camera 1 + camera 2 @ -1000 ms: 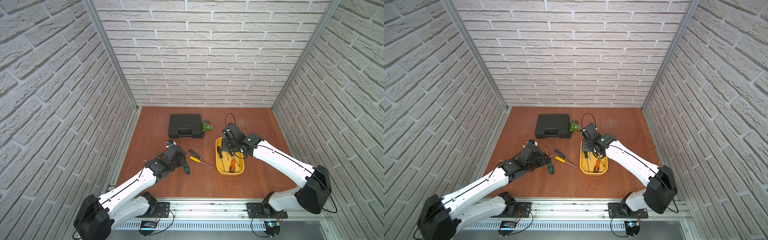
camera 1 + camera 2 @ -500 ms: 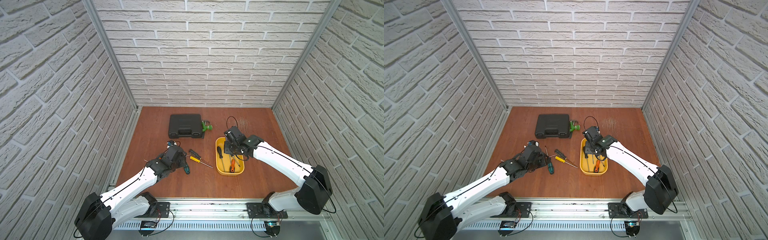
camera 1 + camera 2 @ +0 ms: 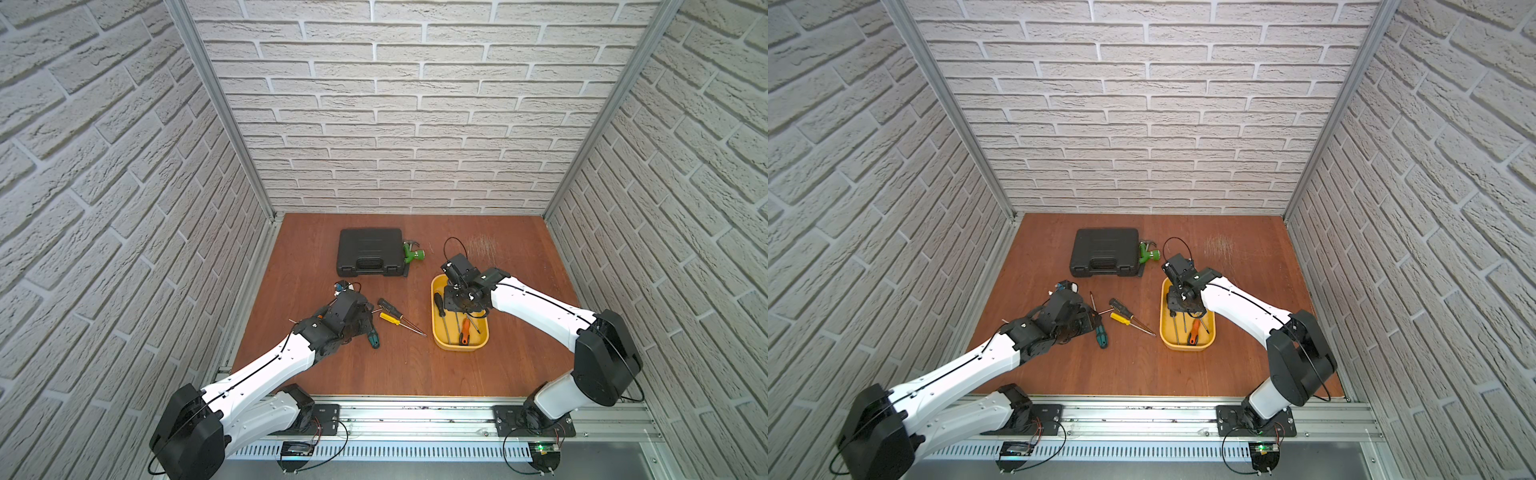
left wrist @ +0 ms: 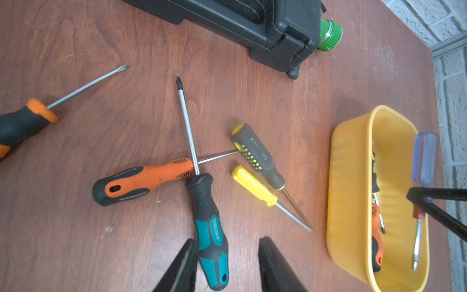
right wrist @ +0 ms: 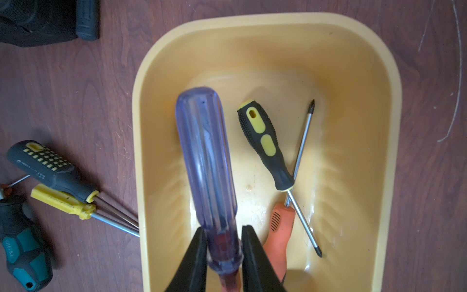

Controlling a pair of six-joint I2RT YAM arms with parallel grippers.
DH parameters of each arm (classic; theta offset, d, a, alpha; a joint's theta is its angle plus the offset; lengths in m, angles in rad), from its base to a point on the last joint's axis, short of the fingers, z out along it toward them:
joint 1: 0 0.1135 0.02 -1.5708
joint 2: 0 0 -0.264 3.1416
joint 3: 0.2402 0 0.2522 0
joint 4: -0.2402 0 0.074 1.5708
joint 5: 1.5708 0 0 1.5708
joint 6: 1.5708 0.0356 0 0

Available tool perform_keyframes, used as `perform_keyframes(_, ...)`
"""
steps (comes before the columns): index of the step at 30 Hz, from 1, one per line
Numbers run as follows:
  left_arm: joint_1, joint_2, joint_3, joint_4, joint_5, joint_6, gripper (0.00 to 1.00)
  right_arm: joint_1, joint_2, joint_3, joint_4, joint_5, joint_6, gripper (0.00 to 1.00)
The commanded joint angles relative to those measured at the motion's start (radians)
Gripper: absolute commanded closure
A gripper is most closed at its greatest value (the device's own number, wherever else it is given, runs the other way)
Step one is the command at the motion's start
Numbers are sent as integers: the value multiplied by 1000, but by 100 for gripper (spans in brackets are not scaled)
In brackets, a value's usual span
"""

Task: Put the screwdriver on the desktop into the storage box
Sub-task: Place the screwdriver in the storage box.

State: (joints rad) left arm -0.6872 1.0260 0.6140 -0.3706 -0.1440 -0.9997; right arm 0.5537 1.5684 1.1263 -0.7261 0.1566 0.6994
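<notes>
Our right end effector [image 5: 223, 228] is closed on the clear blue-violet plastic-handled screwdriver [image 5: 206, 151] and holds it over the shallow yellow plastic storage box [image 5: 265, 27], where three screwdrivers already lie. Our left end effector [image 4: 227, 240] stands half open astride the teal-and-black rubber-handled screwdriver [image 4: 208, 227], which lies beside the box on the red-brown wooden table [image 4: 75, 227]. We judge the task less than half done, as five screwdrivers remain outside the box.

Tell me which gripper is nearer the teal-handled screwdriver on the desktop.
Left. The left gripper has its fingers either side of the teal-handled screwdriver. The right gripper is apart from it, over the storage box, shut on a clear blue-handled screwdriver.
</notes>
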Motion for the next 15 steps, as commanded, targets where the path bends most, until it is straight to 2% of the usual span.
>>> perform_keyframes(1,8,-1,-14,22,0,-2,56,-5,13,1,33,-10,-11,97)
perform_keyframes(15,8,2,-19,28,3,-4,56,-6,22,-14,40,-7,-11,89)
